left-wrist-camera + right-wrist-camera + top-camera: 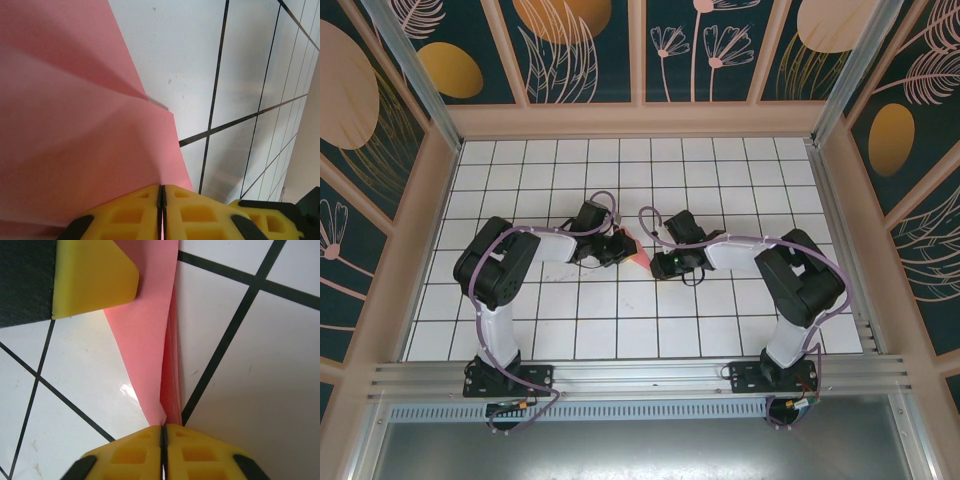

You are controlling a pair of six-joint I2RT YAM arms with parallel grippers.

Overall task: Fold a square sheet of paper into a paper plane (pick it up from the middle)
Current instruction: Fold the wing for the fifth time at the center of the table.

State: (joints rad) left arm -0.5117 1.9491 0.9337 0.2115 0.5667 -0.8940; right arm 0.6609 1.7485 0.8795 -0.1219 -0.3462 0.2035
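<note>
Pink paper (150, 340) between left end effector (161, 191) and right end effector (163, 430), the right one pinching it, the left one pressing on it from above

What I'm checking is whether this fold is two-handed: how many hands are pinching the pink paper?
1. The left hand is pressing on the pink paper from above, at its broad side; the right hand is shut on its narrow folded end, opposite the left one.
</note>
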